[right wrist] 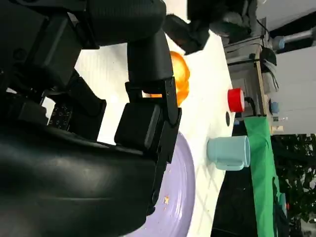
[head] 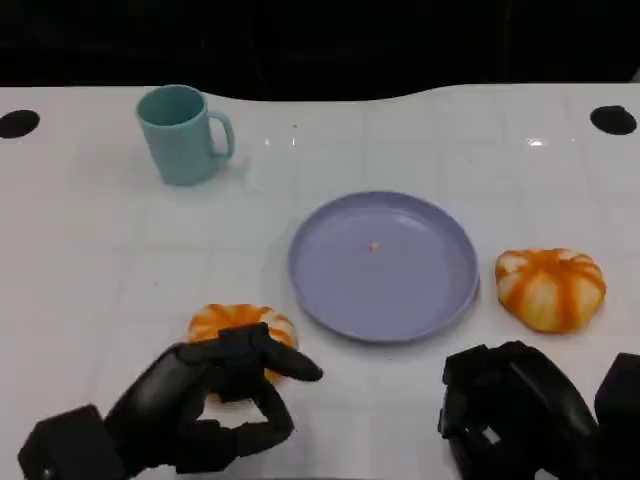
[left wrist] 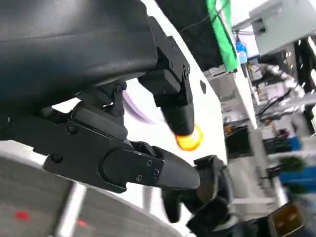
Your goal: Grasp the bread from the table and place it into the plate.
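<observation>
Nearest item: my left robot hand [head: 190, 405], low at the near left of the bench [head: 80, 280], fingers spread and curved, holding nothing; its fingertips [head: 300, 370] reach over the near edge of the left bread [head: 240, 325], though whether they touch it I cannot tell.

Item: my right robot hand [head: 515, 410], near right, fingers curled inward with nothing in them, just short of the right bread [head: 550, 288].

Item: purple plate [head: 385, 265], centre of the bench, between the two breads; the left bread lies just off its near-left rim, the right bread just beside its right rim.

Item: teal mug [head: 183, 133], far left, well apart from everything else.

Handling note for the step in hand, as I judge it: advance my left hand until the bread sits between thumb and fingers, close gently because the bun looks soft, then lift clear of the rim before carrying it right.
</observation>
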`<state>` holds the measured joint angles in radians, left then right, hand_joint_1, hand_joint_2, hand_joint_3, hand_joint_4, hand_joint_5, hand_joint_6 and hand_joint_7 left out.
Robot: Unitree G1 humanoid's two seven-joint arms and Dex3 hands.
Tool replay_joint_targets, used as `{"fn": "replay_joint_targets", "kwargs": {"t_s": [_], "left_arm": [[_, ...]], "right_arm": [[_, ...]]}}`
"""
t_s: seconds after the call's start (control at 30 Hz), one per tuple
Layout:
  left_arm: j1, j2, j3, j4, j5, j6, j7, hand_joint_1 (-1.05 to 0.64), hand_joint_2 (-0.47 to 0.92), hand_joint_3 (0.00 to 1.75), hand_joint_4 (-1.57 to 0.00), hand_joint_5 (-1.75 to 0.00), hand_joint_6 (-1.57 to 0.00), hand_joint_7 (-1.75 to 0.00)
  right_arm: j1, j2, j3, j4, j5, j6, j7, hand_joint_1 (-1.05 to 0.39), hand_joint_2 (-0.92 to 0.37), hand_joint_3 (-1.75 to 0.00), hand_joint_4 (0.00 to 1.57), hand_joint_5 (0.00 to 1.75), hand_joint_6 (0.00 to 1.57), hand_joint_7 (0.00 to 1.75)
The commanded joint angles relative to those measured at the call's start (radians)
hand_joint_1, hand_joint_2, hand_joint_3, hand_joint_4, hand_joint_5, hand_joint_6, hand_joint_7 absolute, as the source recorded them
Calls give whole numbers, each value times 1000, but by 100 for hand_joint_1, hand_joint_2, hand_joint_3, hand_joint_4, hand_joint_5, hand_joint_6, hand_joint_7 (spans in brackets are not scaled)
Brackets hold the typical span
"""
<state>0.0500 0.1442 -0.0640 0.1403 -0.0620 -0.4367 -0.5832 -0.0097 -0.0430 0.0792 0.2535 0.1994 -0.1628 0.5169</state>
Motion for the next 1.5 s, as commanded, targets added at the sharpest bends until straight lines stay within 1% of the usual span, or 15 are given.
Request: {"fn": "replay_joint_targets", "kwargs": {"t_s": [0.03, 0.2, 0.33, 0.47, 0.6, 0.73, 0.8, 0.9, 0.97, 1.07, 1.2, 1.23, 1.3, 1.37, 1.5], "left_arm": [[-4, 69, -1, -97, 110, 5, 67, -70, 92, 4, -41, -78, -42, -20], [4, 134, -3, -212, 347, 15, 184, -76, 92, 9, -33, -72, -36, -11], [12, 167, -8, -293, 504, 57, 254, -75, 92, 11, -31, -70, -34, -8], [11, 195, -28, -362, 631, 102, 285, -75, 92, 11, -30, -64, -33, -4], [11, 207, -63, -437, 791, 175, 296, -77, 92, 14, -26, -59, -27, -1], [0, 192, -132, -527, 1027, 322, 236, -80, 92, 12, -23, -57, -24, 0], [-3, 186, -156, -543, 1084, 366, 225, -81, 92, 11, -23, -57, -24, 0], [-20, 170, -209, -559, 1232, 445, 188, -80, 86, 5, -21, -56, -22, 0], [-33, 150, -242, -563, 1313, 489, 165, -71, 78, 1, -18, -54, -21, 0], [-45, 131, -274, -558, 1379, 524, 163, -56, 70, 0, -17, -53, -22, 0], [-59, 113, -318, -537, 1485, 558, 169, -46, 66, 0, -15, -52, -22, 0], [-60, 107, -325, -534, 1498, 565, 169, -37, 67, 0, -14, -53, -22, 0], [-61, 96, -337, -525, 1514, 576, 171, -29, 67, 1, -12, -54, -22, 0], [-62, 90, -345, -512, 1520, 583, 180, -26, 69, 1, -10, -57, -22, 0], [-67, 66, -358, -471, 1523, 606, 200, -32, 72, 2, -9, -61, -18, 0]], "right_arm": [[-7, -5, 1, -1, -5, -9, -3, -105, -8, -135, 154, 133, 157, 106], [-17, -8, -3, 8, 1, -10, 8, -105, -7, -134, 154, 133, 157, 105], [-16, -6, -9, 8, 14, -6, 16, -105, -5, -135, 155, 131, 157, 103], [-10, -6, -7, -2, 6, 1, 5, -105, -6, -134, 156, 131, 157, 103], [-10, -5, -7, -3, 8, 9, 1, -105, -6, -135, 156, 132, 157, 105], [-14, -6, -5, 4, 6, -6, 7, -105, -5, -136, 155, 132, 157, 105], [-14, -7, -5, 4, 4, -7, 6, -105, -5, -136, 154, 132, 157, 105], [-12, -5, -8, 3, 14, -1, 10, -105, -5, -137, 154, 132, 157, 105], [-12, -5, -9, 7, 12, -10, 10, -105, -5, -137, 154, 132, 157, 105], [-12, -7, -9, 9, 12, -16, 14, -105, -5, -137, 154, 132, 157, 105], [-10, -7, -9, 3, 12, -6, 12, -105, -4, -138, 154, 133, 157, 105], [-9, -7, -9, 4, 9, -10, 11, -105, -4, -138, 154, 133, 157, 105], [-9, -6, -9, 6, 8, -15, 11, -105, -4, -138, 155, 133, 157, 105], [-9, -5, -9, 7, 12, -14, 14, -105, -4, -138, 155, 132, 157, 105], [-8, -5, -10, 5, 12, -11, 13, -105, -4, -138, 154, 132, 157, 105]]}}
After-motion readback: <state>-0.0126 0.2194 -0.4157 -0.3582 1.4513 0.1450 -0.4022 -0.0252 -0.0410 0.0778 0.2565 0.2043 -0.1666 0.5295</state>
